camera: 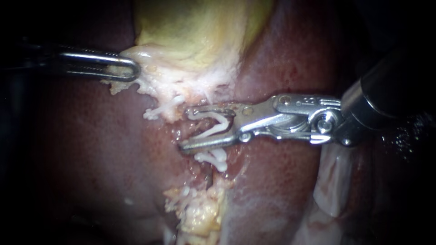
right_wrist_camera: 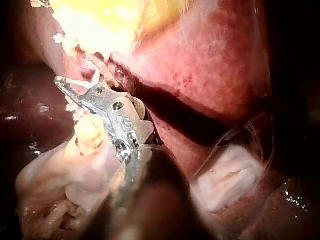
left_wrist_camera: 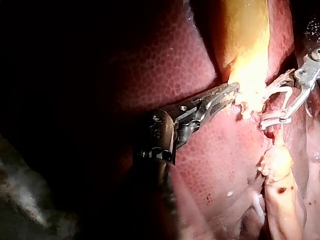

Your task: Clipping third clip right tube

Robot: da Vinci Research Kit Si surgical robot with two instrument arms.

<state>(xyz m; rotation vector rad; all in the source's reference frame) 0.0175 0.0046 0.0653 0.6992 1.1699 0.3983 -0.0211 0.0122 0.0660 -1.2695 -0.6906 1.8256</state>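
Endoscope view of the liver (camera: 91, 149) with the yellow gallbladder (camera: 195, 31) lying against its upper edge. The left instrument (camera: 134, 70) enters from the left. Its slender looped jaws are closed on the pale, frayed fringe at the gallbladder's lower edge. The left wrist view shows this too, with both jaws of the left instrument (left_wrist_camera: 231, 93) meeting on that fringe.

The right instrument (camera: 185, 128) enters from the right. Its jaws stand wide apart and carry a white clip (camera: 212, 131) between them; the clip is V-shaped, with one leg seated against each jaw. The jaws straddle the right tube (camera: 202, 126) just below the gallbladder's fringe. Only a short, dark stretch of the tube shows below the applied clips.

Applied clips (camera: 213, 158) sit just beneath the lower jaw. Another white clip (camera: 159, 111) lies on a stub to the left, near the fringe. Below these, a lump of yellow fatty tissue (camera: 200, 213) rests on the liver toward its lower edge.

In the right wrist view, the jaws of the right instrument (right_wrist_camera: 65, 90) point toward the gallbladder (right_wrist_camera: 100, 20). The fatty tissue (right_wrist_camera: 87, 132) lies just beside the instrument.
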